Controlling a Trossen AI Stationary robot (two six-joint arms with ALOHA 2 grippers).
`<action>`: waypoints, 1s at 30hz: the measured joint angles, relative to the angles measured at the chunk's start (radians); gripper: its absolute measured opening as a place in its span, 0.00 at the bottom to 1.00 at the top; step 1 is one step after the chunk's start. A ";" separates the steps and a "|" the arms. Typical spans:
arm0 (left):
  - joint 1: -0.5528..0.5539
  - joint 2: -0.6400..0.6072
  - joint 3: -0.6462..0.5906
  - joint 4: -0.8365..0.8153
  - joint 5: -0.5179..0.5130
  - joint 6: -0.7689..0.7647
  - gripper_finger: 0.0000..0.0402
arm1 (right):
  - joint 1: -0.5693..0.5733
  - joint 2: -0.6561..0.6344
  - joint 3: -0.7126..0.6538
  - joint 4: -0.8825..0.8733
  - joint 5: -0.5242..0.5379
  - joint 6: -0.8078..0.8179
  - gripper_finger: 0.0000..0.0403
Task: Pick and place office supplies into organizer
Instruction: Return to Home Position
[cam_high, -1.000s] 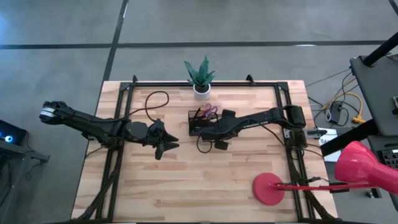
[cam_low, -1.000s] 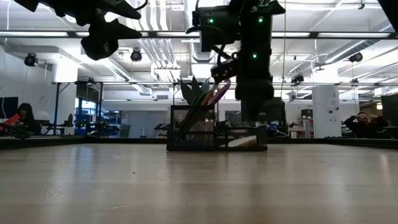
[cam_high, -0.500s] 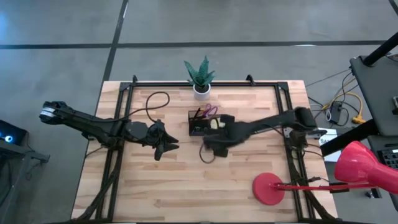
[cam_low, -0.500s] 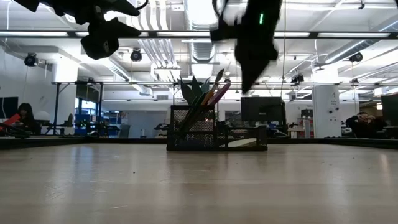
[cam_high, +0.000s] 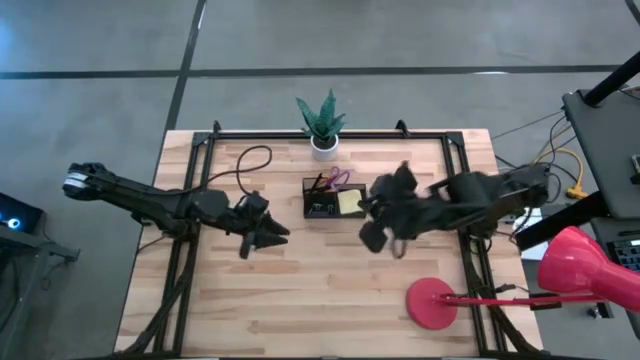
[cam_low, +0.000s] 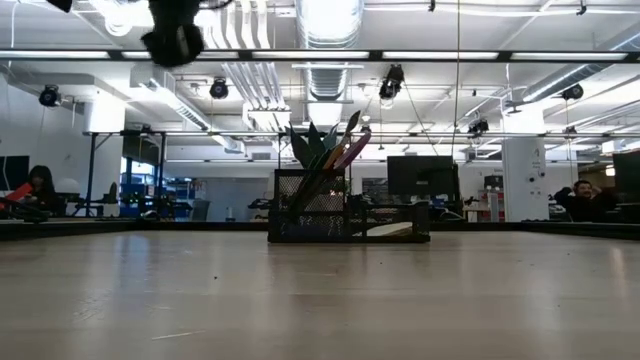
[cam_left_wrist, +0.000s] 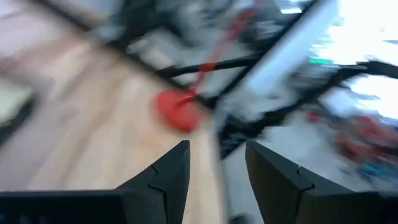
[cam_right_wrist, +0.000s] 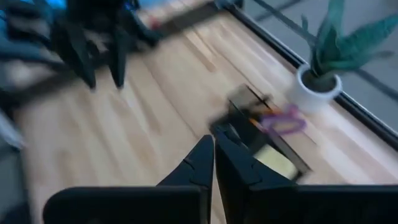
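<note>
Organizer (cam_high: 333, 198) sits on the worktop (cam_high: 300, 300) toward the back, in front of the potted plant (cam_high: 323, 143). Yellow sticky-note pad (cam_high: 349, 201) lies flat in its right compartment. Purple-handled scissors (cam_high: 339, 178) and pens (cam_high: 318, 183) stand in the taller left-hand cup, leaning. In the low view, the organizer (cam_low: 348, 218) stands alone on the wood with the scissors (cam_low: 350, 150) poking out on top.

Right tool (cam_high: 372, 225) is near the organizer's right front corner, apart from it. Its fingers are closed together, holding nothing (cam_right_wrist: 213, 138). Left tool (cam_high: 268, 236) hangs left of the organizer, well apart, raised off the wood (cam_low: 172, 38). Its fingers are partly open and empty (cam_left_wrist: 217, 146). The organizer lies between the two tools. Red lamp base (cam_high: 432, 303) is at the front right.
</note>
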 joint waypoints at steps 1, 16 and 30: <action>0.000 -0.003 0.000 0.052 0.046 0.024 0.35 | 0.010 -0.009 0.017 0.016 0.000 -0.004 0.02; -0.036 0.029 -0.013 0.313 0.229 0.172 0.35 | -0.014 -0.078 -0.321 0.475 -0.413 -0.165 0.02; 0.150 0.002 -0.117 0.455 0.337 0.259 0.35 | -0.209 -0.866 -1.240 1.089 -0.596 -0.216 0.02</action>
